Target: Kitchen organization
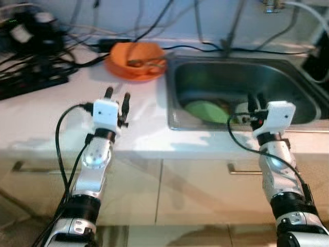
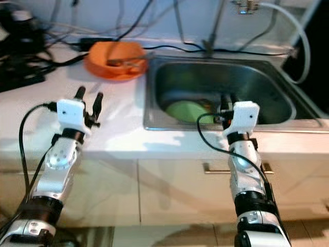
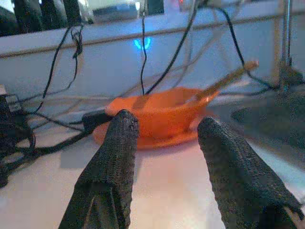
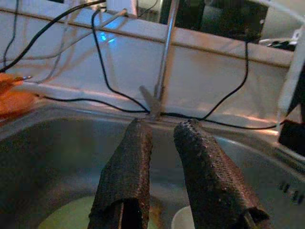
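White counter (image 1: 61,116) runs across the scene, smooth and pale, with a steel sink (image 1: 288,72) sunk into it on the robot's right. An orange bowl (image 1: 134,59) stands on the counter just beside the sink's far left corner; it is round and shallow, set on a matching saucer-like base, and a thin stick-like utensil (image 3: 224,78) leans out of it. Inside the sink lies a round green plate (image 1: 205,110), with a small white dish (image 4: 183,219) near it. A metal tap stem (image 4: 164,57) rises behind the sink. Black cables (image 1: 46,56) tangle over the counter's far left and trail along the white wall. Pale cabinet fronts with a metal handle (image 1: 241,169) sit below. The left gripper (image 1: 117,100) hovers over the counter, well short of the bowl, its textured black fingers (image 3: 119,157) spread wide and holding nothing. The right gripper (image 1: 255,103) is at the sink's near edge above the basin, its fingers (image 4: 131,171) a narrow gap apart, also holding nothing.
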Controlling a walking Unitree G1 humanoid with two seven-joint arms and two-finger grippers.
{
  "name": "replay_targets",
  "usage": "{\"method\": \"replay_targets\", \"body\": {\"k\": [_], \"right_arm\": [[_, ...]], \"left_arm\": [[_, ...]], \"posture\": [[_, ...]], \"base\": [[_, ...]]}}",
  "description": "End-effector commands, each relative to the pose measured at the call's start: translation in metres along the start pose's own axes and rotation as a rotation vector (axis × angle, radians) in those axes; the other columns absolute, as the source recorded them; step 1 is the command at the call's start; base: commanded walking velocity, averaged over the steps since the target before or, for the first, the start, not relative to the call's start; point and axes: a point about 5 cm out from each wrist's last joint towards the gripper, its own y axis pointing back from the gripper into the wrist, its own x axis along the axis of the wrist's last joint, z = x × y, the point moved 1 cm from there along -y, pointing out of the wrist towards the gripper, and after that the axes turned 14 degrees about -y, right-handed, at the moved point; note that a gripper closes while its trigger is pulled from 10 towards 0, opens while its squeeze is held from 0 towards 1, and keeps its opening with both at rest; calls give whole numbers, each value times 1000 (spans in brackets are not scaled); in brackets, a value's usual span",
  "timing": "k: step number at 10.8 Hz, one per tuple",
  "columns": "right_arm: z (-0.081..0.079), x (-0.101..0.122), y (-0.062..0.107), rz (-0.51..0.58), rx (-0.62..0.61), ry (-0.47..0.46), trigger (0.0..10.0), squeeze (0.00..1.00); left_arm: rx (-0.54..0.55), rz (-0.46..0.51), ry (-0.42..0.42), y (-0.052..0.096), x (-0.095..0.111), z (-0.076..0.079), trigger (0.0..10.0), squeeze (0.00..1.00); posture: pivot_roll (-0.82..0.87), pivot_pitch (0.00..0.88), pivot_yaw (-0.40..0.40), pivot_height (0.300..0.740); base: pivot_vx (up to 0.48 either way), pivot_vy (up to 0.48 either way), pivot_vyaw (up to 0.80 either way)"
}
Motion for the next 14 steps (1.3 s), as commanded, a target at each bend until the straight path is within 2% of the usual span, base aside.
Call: {"method": "replay_targets", "body": {"k": [1, 6, 8, 10, 11, 14], "right_arm": [[-4, 10, -5, 47, 9, -10, 10000, 0], [-8, 8, -4, 35, 16, -16, 10000, 0], [-8, 7, -4, 29, 11, -19, 10000, 0], [-8, 6, -4, 23, 16, -31, 10000, 0], [-11, 7, -3, 32, 35, 0, 10000, 0], [-14, 6, -4, 25, 43, 9, 10000, 0]], "left_arm": [[1, 8, -6, -1, 2, -2, 10000, 0], [-3, 14, -4, -3, 7, 0, 10000, 0], [-2, 5, -10, -3, 6, 0, 10000, 0], [-3, 1, -14, -2, 5, 0, 10000, 0], [-3, 2, -13, -2, 5, 0, 10000, 0], [-1, 15, 0, -2, 8, 0, 10000, 0]], "posture": [[221, 0, -25, 740], [221, 0, -25, 740], [223, 0, -26, 740], [224, 0, -26, 740], [225, 0, -27, 740], [226, 0, -27, 740]], "base": [[0, 0, 0], [0, 0, 0], [309, 0, 0], [349, 0, -647], [349, 0, 0], [234, 0, 0]]}}
